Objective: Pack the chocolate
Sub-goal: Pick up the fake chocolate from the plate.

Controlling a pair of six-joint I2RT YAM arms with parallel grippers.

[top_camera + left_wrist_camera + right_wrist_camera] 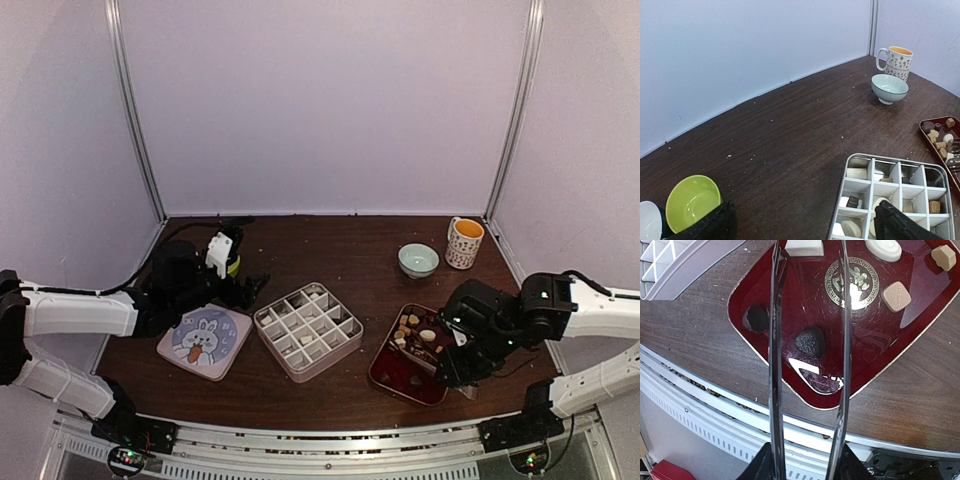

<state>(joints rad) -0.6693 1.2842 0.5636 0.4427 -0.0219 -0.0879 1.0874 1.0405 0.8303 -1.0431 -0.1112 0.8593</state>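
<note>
Top external view: the divided box (pixel 307 330) stands in the middle of the desk (pixel 340 250); the red tray (pixel 385 375) lies just to the right of the box, and the rabbit lid (pixel 205 340) just to its left.
Packed so far: the left wrist view shows chocolate (pixel 856 173) in several cells of the box, one piece in each, cream, tan and dark. Other cells look empty, and some are hidden behind the fingers.
Left to pack: the red tray to the right of the box holds a good number of pieces, among them a dark heart-shaped piece (pixel 810 341) and a tan square piece (pixel 896 296).
Right gripper (pixel 811 260): over the red tray, right of the box; it holds a pair of tongs, whose long thin arms are spread apart and grip nothing. The dark heart-shaped piece lies between them in the wrist view.
Left gripper (pixel 802 222): left of the box, above the lid; fingers wide apart, nothing held.
Progress: judged as partly done, perhaps less than half; the lid is not yet on.
</note>
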